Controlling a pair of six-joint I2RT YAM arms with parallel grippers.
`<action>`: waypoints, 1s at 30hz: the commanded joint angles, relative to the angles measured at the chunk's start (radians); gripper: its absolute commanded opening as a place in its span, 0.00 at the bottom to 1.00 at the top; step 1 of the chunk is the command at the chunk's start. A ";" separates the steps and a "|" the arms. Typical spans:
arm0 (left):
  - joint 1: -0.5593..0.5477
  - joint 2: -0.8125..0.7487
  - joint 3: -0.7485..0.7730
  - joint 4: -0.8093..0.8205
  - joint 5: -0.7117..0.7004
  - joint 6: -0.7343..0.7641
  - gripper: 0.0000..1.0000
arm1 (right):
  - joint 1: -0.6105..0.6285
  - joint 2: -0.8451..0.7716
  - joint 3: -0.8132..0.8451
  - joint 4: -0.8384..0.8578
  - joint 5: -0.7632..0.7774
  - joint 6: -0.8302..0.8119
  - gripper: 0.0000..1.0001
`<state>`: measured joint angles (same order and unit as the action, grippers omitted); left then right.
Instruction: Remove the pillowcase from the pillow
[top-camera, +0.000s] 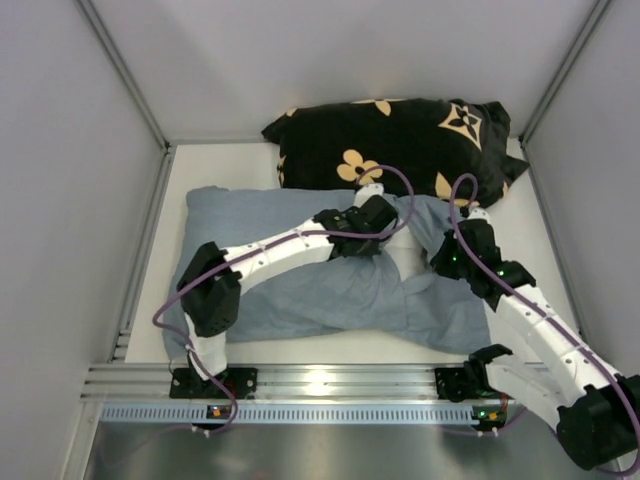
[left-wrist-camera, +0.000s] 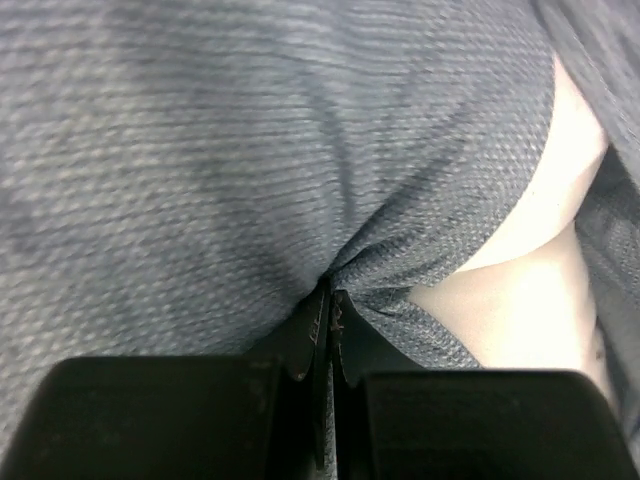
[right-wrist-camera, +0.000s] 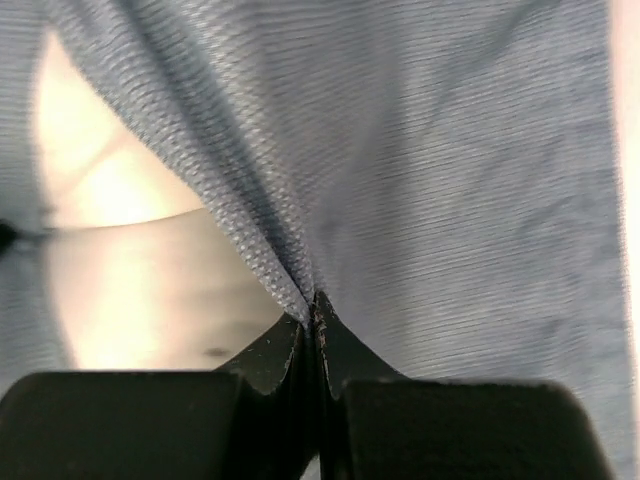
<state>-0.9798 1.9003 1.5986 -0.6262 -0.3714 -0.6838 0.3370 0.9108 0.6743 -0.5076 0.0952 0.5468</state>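
The grey-blue pillowcase (top-camera: 300, 290) lies wrinkled across the middle of the table, still around the white pillow (top-camera: 408, 262), which shows only as a pale strip between my two grippers. My left gripper (top-camera: 385, 222) is shut on a fold of the pillowcase (left-wrist-camera: 250, 150); the white pillow (left-wrist-camera: 560, 200) shows at the right of that view. My right gripper (top-camera: 445, 255) is shut on another fold of the pillowcase (right-wrist-camera: 450, 180), with the white pillow (right-wrist-camera: 130, 250) at the left of that view. Both sets of fingertips meet with fabric pinched between them.
A black pillow with tan flower shapes (top-camera: 400, 140) lies at the back, touching the far edge of the pillowcase. White walls close in the table on the left, right and back. A metal rail (top-camera: 300, 385) runs along the near edge by the arm bases.
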 joint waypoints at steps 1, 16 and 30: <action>0.124 -0.142 -0.147 -0.106 -0.119 0.029 0.00 | -0.009 0.023 -0.019 0.015 -0.012 0.007 0.00; 0.325 -0.524 -0.361 0.009 0.238 0.153 0.00 | 0.046 0.301 -0.081 0.280 -0.295 0.004 0.00; -0.043 -0.390 -0.048 -0.087 0.260 0.234 0.99 | 0.089 0.267 -0.153 0.325 -0.347 -0.028 0.04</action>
<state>-0.9337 1.4643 1.4204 -0.6621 -0.0345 -0.4828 0.4126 1.1854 0.5190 -0.2070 -0.2333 0.5434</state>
